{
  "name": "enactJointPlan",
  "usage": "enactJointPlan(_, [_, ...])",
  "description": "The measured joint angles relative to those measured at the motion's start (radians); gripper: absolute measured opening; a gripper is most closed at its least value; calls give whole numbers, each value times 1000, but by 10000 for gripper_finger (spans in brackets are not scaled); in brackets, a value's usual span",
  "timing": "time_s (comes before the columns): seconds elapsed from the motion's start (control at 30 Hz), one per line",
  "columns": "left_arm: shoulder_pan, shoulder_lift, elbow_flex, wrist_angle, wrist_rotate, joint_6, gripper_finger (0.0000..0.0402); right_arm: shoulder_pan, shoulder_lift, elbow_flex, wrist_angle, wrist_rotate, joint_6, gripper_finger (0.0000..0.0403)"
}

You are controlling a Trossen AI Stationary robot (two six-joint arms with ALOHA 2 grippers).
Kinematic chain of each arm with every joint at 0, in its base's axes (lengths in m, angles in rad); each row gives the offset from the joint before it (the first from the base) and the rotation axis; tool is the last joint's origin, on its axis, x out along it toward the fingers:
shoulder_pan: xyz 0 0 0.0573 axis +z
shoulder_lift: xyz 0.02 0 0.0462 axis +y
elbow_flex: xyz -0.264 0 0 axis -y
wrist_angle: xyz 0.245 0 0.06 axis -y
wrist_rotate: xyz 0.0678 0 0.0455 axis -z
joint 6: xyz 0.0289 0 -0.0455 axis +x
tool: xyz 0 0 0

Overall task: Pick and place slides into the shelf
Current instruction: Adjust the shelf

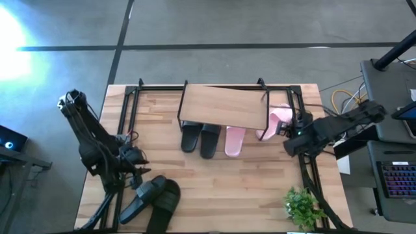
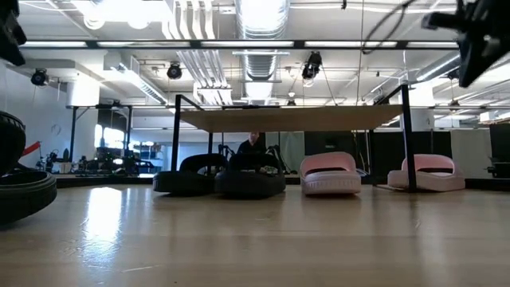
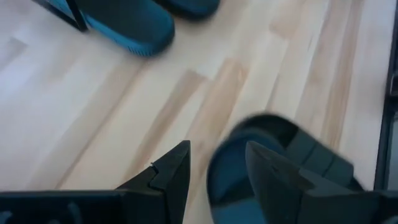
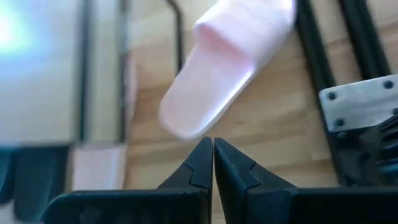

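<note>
The shelf (image 1: 221, 106) stands at the table's far middle, a light board on black wire legs. Two black slides (image 1: 200, 138) and one pink slide (image 1: 234, 140) lie on the table under it, heels sticking out toward the near side. A second pink slide (image 1: 275, 123) lies slanted just outside the shelf's right legs (image 2: 430, 171). My right gripper (image 4: 213, 142) is shut, its tips high above the table, clear of that slide. Two more black slides (image 1: 155, 198) lie at the near left. My left gripper (image 3: 217, 146) is part open, high over the table near the end of one of them (image 3: 273, 158). My right gripper's shut fingertips (image 4: 205, 152) are in the air, well clear of the outer pink slide, coming from the table's right side; they do not touch it. The slide lies flat on the table. My left gripper touches nothing that shows.
A small green plant (image 1: 302, 205) sits at the table's near right corner. Black frame rails (image 1: 127, 107) run along the table's left and right edges. Bare wood lies between the shelf and the near edge. A keyboard (image 1: 396, 179) and equipment stand off the table to the right.
</note>
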Motion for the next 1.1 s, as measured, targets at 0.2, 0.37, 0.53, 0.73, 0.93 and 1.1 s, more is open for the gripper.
enactJointPlan(0.2, [3, -65, -34, -2, -62, -3, 141, -143, -89, -114, 63, 104, -2, 9])
enactJointPlan(0.37, [28, -104, -70, -17, -88, -14, 141, -300, -54, -129, 203, 154, -182, 9])
enactJointPlan(0.53, [105, -182, -70, -136, -177, -153, 141, -437, -16, -129, 292, 141, -326, 9])
enactJointPlan(0.73, [230, -330, -74, -143, -253, -154, 141, -509, -9, -130, 384, 108, -464, 9])
enactJointPlan(0.93, [350, -547, -147, -57, -257, -83, 141, -541, -2, -130, 513, 90, -576, 9])
enactJointPlan(1.1, [359, -711, -295, 332, -251, 101, 140, -558, 42, -130, 644, 47, -702, 9])
